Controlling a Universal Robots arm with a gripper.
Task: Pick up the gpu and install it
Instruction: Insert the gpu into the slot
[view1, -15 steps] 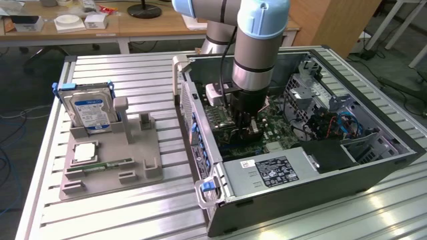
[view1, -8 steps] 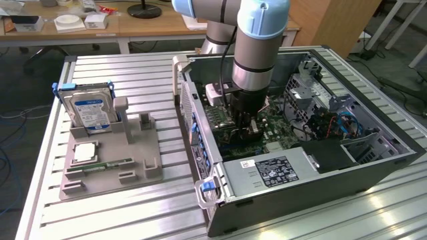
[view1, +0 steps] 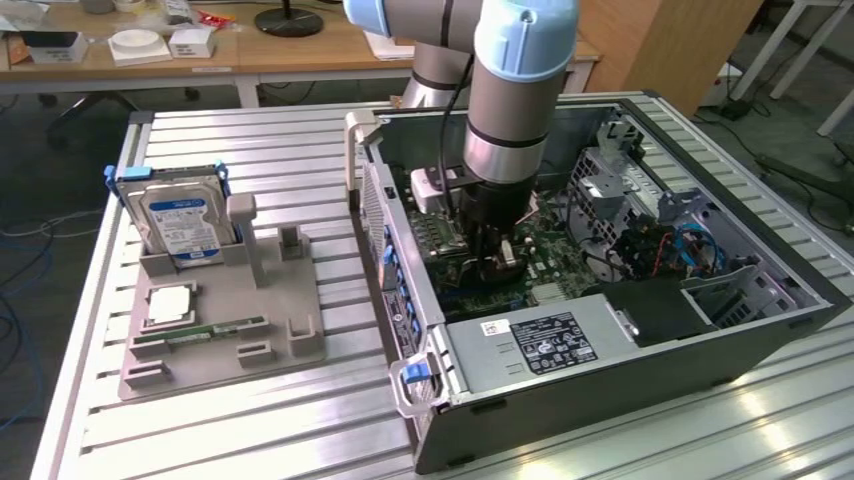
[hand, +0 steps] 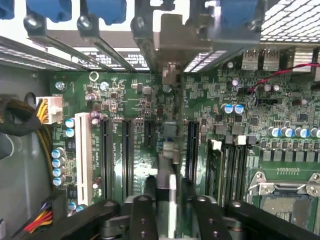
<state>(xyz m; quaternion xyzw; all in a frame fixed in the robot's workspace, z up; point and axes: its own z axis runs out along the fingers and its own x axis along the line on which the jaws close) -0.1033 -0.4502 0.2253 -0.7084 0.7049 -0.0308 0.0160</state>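
The gpu (hand: 171, 150) stands on edge on the green motherboard (hand: 130, 100), in line with a long slot. Its silver end bracket (hand: 172, 35) sits against the case's rear slot openings. My gripper (hand: 172, 205) straddles the card's near end from above. In the exterior view the gripper (view1: 491, 252) is lowered deep inside the open computer case (view1: 627, 330), over the middle of the board, and the arm hides the card there.
A blue-labelled hard drive (view1: 184, 215) stands in a grey fixture (view1: 267, 300) at the exterior view's left, with a green memory stick (view1: 214, 330) lying on it. Inside the case are the power supply (view1: 547, 340), cable bundles (hand: 20, 120), a white slot (hand: 84, 155) and the CPU socket (hand: 285, 200).
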